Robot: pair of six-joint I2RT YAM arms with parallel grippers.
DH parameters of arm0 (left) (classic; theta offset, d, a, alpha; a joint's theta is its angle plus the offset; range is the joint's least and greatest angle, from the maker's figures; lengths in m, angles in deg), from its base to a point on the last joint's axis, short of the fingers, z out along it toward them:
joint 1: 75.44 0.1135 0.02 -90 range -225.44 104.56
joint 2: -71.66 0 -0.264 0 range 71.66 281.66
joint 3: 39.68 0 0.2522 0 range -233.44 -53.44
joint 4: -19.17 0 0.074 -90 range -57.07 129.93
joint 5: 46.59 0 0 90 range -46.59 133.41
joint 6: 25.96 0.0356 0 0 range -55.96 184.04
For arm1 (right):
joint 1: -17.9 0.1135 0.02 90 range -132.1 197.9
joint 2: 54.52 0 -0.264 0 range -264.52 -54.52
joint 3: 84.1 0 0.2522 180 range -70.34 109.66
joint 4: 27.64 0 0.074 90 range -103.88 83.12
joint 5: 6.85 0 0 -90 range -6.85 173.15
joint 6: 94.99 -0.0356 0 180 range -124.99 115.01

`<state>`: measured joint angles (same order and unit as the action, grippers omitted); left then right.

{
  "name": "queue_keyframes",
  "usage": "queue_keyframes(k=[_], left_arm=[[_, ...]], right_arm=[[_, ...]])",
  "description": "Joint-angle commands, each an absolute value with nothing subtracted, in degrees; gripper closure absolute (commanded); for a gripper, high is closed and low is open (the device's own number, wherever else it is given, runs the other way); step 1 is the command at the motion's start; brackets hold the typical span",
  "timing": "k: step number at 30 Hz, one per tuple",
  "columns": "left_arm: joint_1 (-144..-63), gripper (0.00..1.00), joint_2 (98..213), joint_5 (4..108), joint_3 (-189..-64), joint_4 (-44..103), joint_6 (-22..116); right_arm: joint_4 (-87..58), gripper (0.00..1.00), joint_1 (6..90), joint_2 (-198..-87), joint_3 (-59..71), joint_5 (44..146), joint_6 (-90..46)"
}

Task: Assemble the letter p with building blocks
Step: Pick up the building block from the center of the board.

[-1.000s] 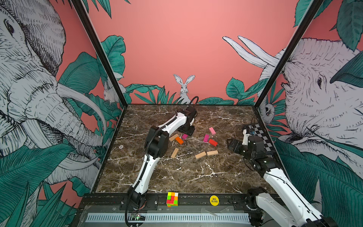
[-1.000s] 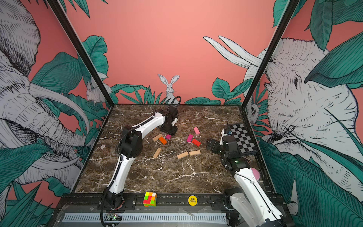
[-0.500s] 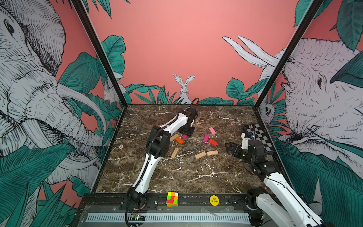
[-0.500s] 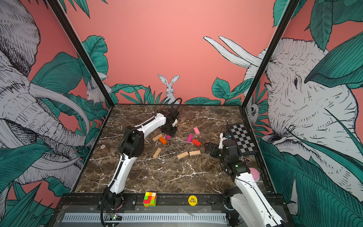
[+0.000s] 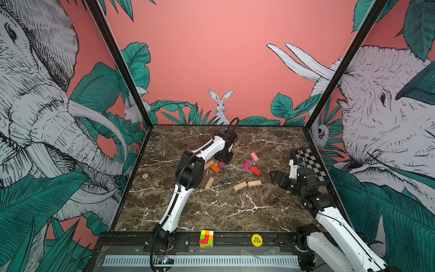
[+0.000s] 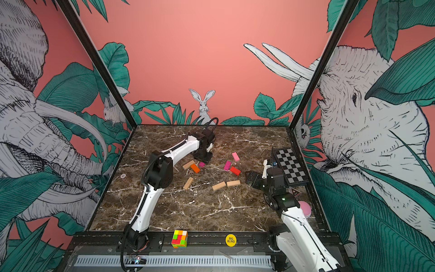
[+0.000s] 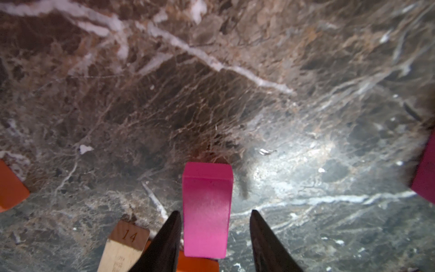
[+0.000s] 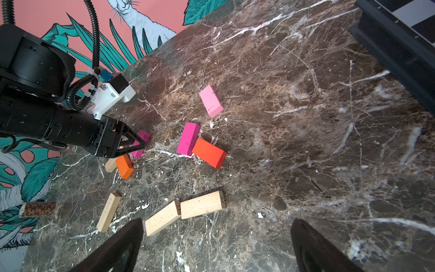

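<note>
Right wrist view: four tan blocks, two magenta blocks, left fingers straddling one (unpinched), right fingers spread.

Edge-cropped at left wrist: orange block, dark magenta block

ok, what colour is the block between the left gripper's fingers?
The block is magenta; it shows best in the left wrist view.
</note>
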<state>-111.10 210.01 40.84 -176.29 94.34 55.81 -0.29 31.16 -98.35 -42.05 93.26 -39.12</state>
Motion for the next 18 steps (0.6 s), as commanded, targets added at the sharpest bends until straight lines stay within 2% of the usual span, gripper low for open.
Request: queue_keyframes(k=[1, 11, 18], left_arm=[[-111.7, 0.52, 209.7, 40.1, -175.6, 96.2, 54.7], [-111.7, 0.5, 209.7, 40.0, -174.6, 95.9, 54.5], [-111.7, 0.57, 209.6, 40.2, -174.0, 96.0, 54.1]], right_arm=[[-2.2, 0.02, 31.5, -98.1, -42.1, 93.3, -39.4], [-2.5, 0.02, 31.6, -98.7, -42.2, 93.1, -39.4], [-2.9, 0.02, 31.5, -99.2, -42.1, 93.1, -39.4]])
